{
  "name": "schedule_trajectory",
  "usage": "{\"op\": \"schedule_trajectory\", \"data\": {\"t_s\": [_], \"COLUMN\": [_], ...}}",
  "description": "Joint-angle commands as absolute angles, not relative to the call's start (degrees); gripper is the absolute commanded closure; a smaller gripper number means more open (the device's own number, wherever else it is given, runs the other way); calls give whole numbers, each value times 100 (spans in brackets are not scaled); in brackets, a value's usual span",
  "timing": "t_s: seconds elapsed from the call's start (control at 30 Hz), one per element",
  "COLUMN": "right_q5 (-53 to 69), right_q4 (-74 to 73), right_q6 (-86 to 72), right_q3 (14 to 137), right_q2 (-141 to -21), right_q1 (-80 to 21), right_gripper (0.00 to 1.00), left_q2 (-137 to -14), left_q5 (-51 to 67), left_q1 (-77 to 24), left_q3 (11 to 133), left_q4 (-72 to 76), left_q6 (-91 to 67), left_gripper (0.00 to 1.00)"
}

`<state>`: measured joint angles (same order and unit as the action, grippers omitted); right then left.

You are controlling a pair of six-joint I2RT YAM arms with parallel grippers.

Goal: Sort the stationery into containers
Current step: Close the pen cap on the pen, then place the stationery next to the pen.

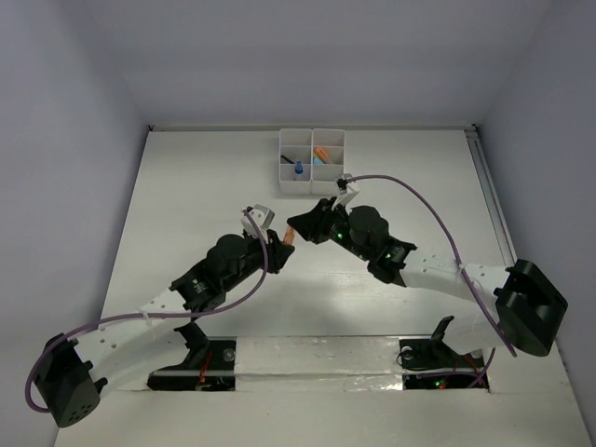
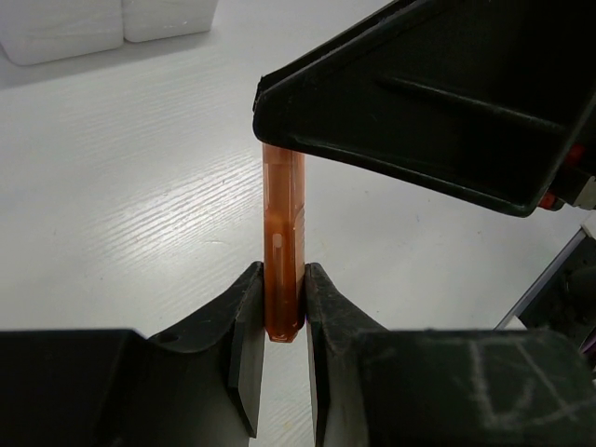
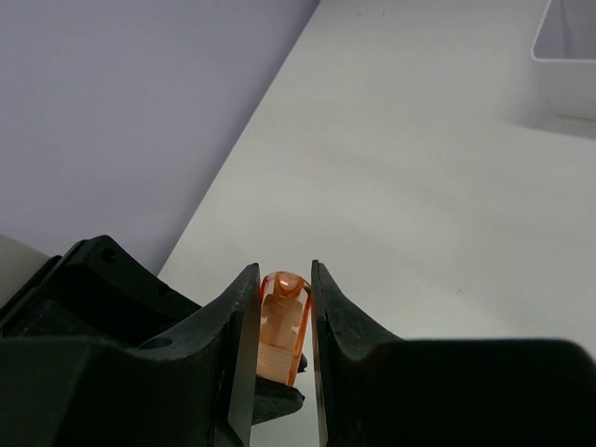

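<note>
Left hand (image 2: 283, 279) and right hand (image 3: 282, 277) both clamped on the orange translucent case (image 1: 291, 233), mid-air over the counter (image 1: 205, 186), short of the containers (image 1: 294, 186) — a tug before the other releases could fling it

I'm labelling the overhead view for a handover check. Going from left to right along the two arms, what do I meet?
left arm → left gripper → orange stationery item → right gripper → right arm
</note>
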<state>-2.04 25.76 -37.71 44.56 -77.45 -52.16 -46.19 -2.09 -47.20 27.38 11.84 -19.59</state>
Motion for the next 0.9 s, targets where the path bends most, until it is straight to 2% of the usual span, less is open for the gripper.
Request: {"op": "schedule_trajectory", "data": {"t_s": [0.0,0.13,0.23,0.33,0.37,0.47,0.5,0.6,0.73,0.8,0.83,0.87], "right_q5": [694,396,736,1080,1142,1511,1651,1934,1663,1364,936,766], "right_q4": [1071,1020,1274,1380,1406,1573,1721,2003,2162,2005,1969,1960], "right_q6": [-3866,-3788,-3858,-3964,-3981,-4122,-4279,-4473,-4360,-4037,-3921,-3781], "right_q3": [3841,4138,4306,4543,4579,4790,4790,5246,5782,5993,6090,6274], "right_q2": [-8077,-7972,-7945,-7972,-7972,-8015,-8085,-8393,-8744,-8911,-8964,-9026], "right_q1": [-5774,-5653,-5380,-4923,-4609,-3957,-3477,-2859,-2480,-2479,-2426,-2426], "right_gripper": [100,100,100,100,100,100,100,100,100,100,100,100], "left_q2": [-4430,-4456,-4377,-4246,-4202,-3982,-3947,-3885,-3578,-3455,-3445,-3445], "left_q5": [-879,-843,-931,-958,-906,-634,-615,-589,-711,-835,-896,-992], "left_q1": [-4605,-4605,-4605,-4605,-4605,-4605,-4605,-4605,-4605,-4605,-4605,-4605], "left_q3": [3744,3525,3375,3252,3156,2788,2734,2637,2532,2435,2400,2365], "left_q4": [3727,3499,3341,3208,3208,3489,3507,3376,3059,2971,2849,2795], "left_q6": [-1968,-2109,-2241,-2267,-2276,-2276,-2294,-2259,-2180,-2127,-2110,-2109], "left_gripper": [100,100,100,82,71,54,51,41,33,27,5,1]}}
